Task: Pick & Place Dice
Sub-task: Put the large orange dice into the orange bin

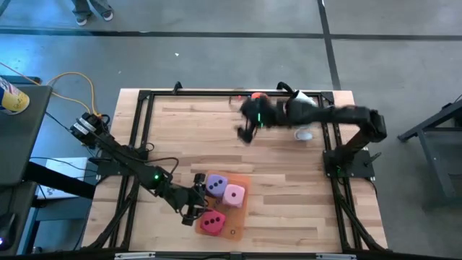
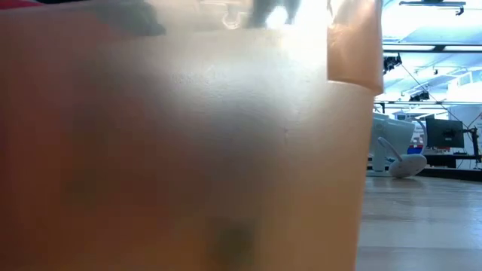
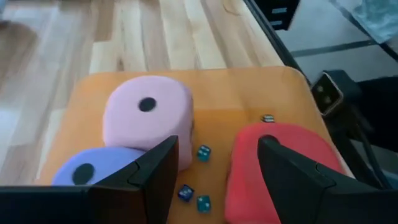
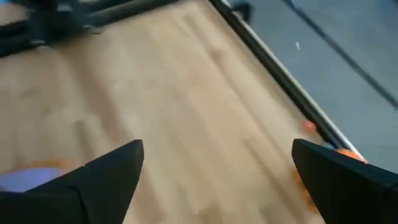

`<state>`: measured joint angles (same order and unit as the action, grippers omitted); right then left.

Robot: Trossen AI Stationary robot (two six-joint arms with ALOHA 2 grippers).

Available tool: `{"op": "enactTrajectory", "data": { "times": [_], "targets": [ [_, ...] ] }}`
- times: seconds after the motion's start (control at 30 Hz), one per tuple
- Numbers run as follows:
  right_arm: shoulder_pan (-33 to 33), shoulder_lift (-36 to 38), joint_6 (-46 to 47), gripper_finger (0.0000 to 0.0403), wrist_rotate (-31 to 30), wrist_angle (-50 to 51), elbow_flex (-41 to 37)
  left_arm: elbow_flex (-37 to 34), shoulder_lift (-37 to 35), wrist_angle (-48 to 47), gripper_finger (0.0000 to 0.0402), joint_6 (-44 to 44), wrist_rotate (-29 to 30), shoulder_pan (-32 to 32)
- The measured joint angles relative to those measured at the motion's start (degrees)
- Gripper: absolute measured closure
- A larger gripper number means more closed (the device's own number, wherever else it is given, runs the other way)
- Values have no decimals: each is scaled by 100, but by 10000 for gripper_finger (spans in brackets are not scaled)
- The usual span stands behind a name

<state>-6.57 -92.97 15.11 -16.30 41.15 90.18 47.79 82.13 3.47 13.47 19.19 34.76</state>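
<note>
Three dice sit on a translucent orange box [image 1: 237, 217] near the table's front edge: purple [image 1: 215, 185], pink [image 1: 234, 193] and red [image 1: 211, 222]. My left gripper [image 3: 217, 149] is open at the box's left edge [image 1: 195, 211]. One finger stands before the purple die [image 3: 93, 169] and pink die [image 3: 149, 121], the other before the red die [image 3: 283, 168], and tiny teal dice lie between them. My right gripper [image 1: 247, 128] hangs wide open [image 4: 217, 149] above the far middle of the table. An orange die [image 1: 258, 96] shows at the far rail, partly hidden by that arm.
Three tiny teal dice [image 3: 203, 152] lie on the box between the big ones. A white camera [image 1: 303, 132] stands on the table under the right arm. A black frame rail [image 1: 238, 92] borders the wooden top. In the low view the orange box [image 2: 188, 150] blocks most of the picture.
</note>
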Motion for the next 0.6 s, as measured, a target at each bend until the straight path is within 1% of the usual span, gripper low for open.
{"op": "enactTrajectory", "data": {
  "times": [0.03, 0.1, 0.3, 0.37, 0.47, 0.6],
  "targets": [
    [-282, -6, -100, 3, 220, 30, 49, 0, 0, -9, 188, 12, -56, 7],
    [-797, -26, -298, 3, 420, -2, 84, 0, 0, -3, 188, 92, -121, 50],
    [-2054, -26, -364, 3, 697, 132, 100, 0, 0, 17, 188, 508, -181, 117],
    [-2337, -26, -585, 3, 741, 187, 100, 0, 0, 17, 188, 638, -172, 159],
    [-2567, -105, -627, 3, 790, 209, 104, 0, 0, 19, 188, 785, -174, 195],
    [-2869, -503, -557, 3, 1435, 599, 100, 0, 0, 135, 188, 805, -112, 188]
  ]
}}
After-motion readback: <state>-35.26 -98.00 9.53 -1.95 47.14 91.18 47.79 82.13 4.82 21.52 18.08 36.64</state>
